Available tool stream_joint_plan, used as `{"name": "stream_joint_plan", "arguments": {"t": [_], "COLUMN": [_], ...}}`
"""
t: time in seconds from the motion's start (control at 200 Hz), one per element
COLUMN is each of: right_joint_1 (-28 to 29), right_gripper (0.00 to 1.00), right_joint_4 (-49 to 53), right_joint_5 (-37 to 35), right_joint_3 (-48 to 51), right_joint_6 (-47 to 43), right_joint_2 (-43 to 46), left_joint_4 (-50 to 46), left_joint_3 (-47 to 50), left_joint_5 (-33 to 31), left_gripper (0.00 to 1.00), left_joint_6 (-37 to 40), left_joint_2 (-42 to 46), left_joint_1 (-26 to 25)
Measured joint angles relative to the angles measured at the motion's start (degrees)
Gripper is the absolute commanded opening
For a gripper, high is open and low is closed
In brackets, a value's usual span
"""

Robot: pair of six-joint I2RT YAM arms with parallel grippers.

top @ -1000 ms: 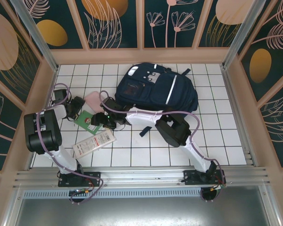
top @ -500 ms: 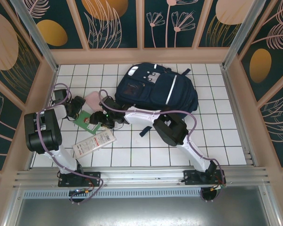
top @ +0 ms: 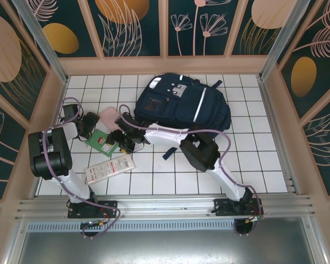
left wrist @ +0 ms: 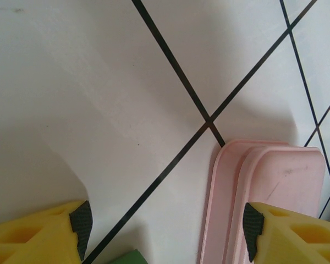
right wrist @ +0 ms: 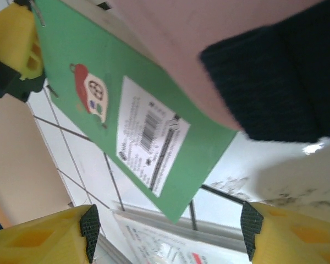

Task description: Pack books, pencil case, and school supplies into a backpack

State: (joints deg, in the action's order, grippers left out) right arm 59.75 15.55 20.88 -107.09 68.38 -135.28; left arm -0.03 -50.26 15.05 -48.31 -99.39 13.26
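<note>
Backpack (top: 181,107): far-centre counter; contents hidden, so I judge packing far from finished.
Packet (top: 110,166), green book (top: 103,140), pink case (top: 109,116): lying out to its left, unpacked.
My left gripper (left wrist: 167,228) and right gripper (right wrist: 170,226): wide, empty.

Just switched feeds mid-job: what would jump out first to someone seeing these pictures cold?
The big navy backpack lying at the far middle of the tiled table dominates. Left of it, both arms crowd together: the right gripper hangs open over the small green book, the left gripper open at the pink case's edge. A whitish packet lies nearer the front edge.
</note>
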Motion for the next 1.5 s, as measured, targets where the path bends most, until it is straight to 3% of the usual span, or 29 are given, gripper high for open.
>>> {"name": "stream_joint_plan", "arguments": {"t": [0.275, 0.766, 1.131, 1.501], "right_joint_1": [0.09, 0.09, -0.90, -1.68], "right_gripper": [0.69, 0.69, 0.62, 0.57], "right_joint_4": [1.44, 2.45, 2.43, -10.84], "right_joint_5": [-0.04, -0.44, 1.88, 2.58], "right_joint_3": [-5.16, -5.38, -7.76, 0.72], "right_joint_6": [1.25, 1.66, 2.34, 2.27], "right_joint_2": [-2.34, -4.42, -6.23, -3.58], "left_joint_4": [1.09, 1.36, 4.46, 6.23], "left_joint_3": [0.42, 0.46, 2.21, 2.49], "left_joint_5": [1.33, 2.14, 3.10, 2.97], "left_gripper": [0.74, 0.74, 0.74, 0.74], "left_joint_6": [-0.28, -0.68, -1.77, -1.77], "left_joint_2": [0.00, 0.00, 0.13, 0.17], "left_joint_1": [0.00, 0.00, 0.33, 0.79]}}
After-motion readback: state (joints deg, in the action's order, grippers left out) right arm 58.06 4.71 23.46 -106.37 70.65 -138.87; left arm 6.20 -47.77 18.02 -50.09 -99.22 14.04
